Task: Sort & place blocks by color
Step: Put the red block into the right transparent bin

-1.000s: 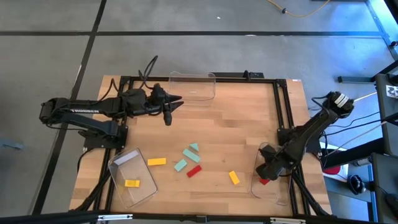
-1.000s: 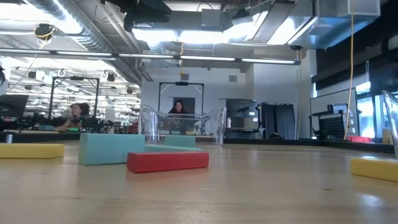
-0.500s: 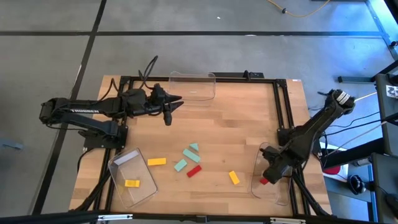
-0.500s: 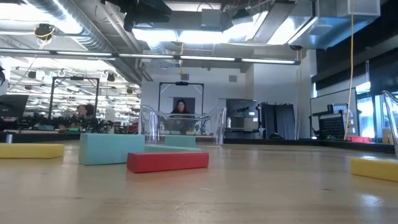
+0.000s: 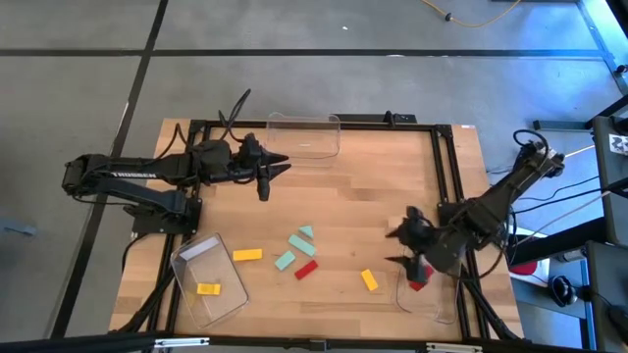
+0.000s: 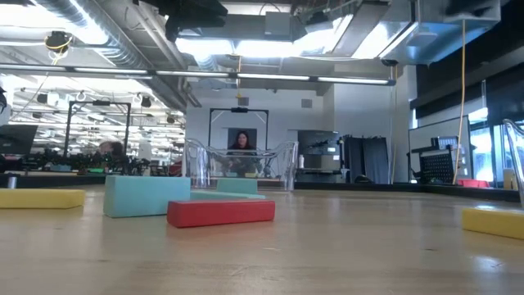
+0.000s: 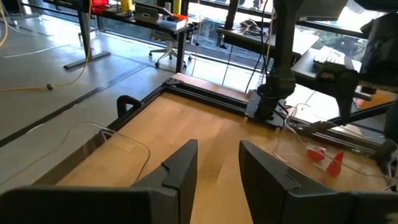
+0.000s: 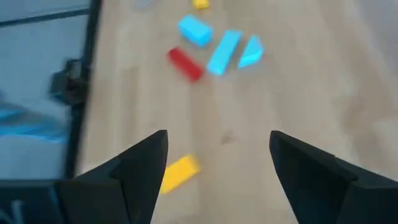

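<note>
Right gripper (image 5: pixel 402 247) hangs with its fingers spread wide and empty, just off the inner edge of the clear bin at the table's 4 o'clock corner (image 5: pixel 439 306). White lettering reading "TROSSEN" runs along the left arm (image 5: pixel 126 176); no other writing is legible. One yellow block (image 5: pixel 369 279) lies at about 7 o'clock from the right gripper, near it. Farther toward 9 o'clock sit the red bar (image 5: pixel 306 270), two mint-green bars (image 5: pixel 285 260) and a mint-green wedge (image 5: pixel 307 232), close together, with another yellow bar (image 5: pixel 247 255) beyond them. Inside the 4 o'clock bin are two red blocks (image 7: pixel 328 159), a bar and a wedge. A second clear bin (image 5: pixel 196 257) at the table's 8 o'clock corner holds a single yellow block (image 5: pixel 207 288). A third clear bin (image 5: pixel 304 124) at 12 o'clock looks empty. Left gripper (image 5: pixel 275 164) waits just beside that bin, fingers a little apart, holding nothing.
</note>
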Robot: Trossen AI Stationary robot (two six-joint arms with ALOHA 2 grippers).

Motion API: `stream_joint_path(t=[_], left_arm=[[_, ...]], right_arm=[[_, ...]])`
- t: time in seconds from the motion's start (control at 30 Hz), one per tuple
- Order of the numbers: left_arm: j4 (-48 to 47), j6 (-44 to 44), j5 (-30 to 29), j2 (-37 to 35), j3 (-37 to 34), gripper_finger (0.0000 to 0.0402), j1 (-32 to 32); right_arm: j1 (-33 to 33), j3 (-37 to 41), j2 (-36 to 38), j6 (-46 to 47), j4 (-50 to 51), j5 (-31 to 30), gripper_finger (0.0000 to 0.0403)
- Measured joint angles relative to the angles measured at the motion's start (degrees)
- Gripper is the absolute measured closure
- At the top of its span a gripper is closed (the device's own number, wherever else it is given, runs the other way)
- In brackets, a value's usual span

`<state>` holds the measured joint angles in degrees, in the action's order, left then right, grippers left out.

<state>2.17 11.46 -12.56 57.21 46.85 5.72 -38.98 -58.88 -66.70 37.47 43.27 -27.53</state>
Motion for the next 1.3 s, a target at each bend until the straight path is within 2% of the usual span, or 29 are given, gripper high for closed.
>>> stream_joint_path(t=[0.2, 0.27, 0.4, 0.5, 0.7, 0.93, 1.1, 1.3], left_arm=[[0.0, 0.4, 0.0, 0.0, 0.0, 0.0292, 0.0], [0.0, 1.5, 0.0, 0.0, 0.0, 0.0292, -0.3], [0.0, 3.4, 0.0, 0.0, 0.0, 0.0292, -0.5], [0.0, 3.4, 0.0, 0.0, 0.0, 0.0292, -0.5], [0.0, 3.4, 0.0, 0.0, 0.0, 0.0292, -0.7], [0.0, 3.4, 0.0, 0.0, 0.0, 0.0292, -0.6], [0.0, 3.4, 0.0, 0.0, 0.0, 0.0292, -0.6], [0.0, 3.4, 0.0, 0.0, 0.0, 0.0292, -0.6]], right_arm=[[7.5, 0.2, -3.7, -14.9, -2.9, -0.1, 0.0121], [10.1, 0.2, -5.5, -18.9, -6.3, 4.2, 0.0121], [13.7, 0.2, -10.6, -29.7, -16.8, 18.7, 0.0121], [14.9, -1.2, -16.6, -35.2, -22.8, 24.5, 0.0121], [15.3, -9.5, -31.7, -42.0, -26.4, 24.5, 0.0121], [15.6, -19.2, -45.8, -43.1, -26.0, 24.7, 0.0121], [16.8, -22.8, -51.2, -45.1, -26.2, 25.0, 0.0121], [19.3, -23.0, -54.1, -45.6, -25.6, 26.1, 0.0121]])
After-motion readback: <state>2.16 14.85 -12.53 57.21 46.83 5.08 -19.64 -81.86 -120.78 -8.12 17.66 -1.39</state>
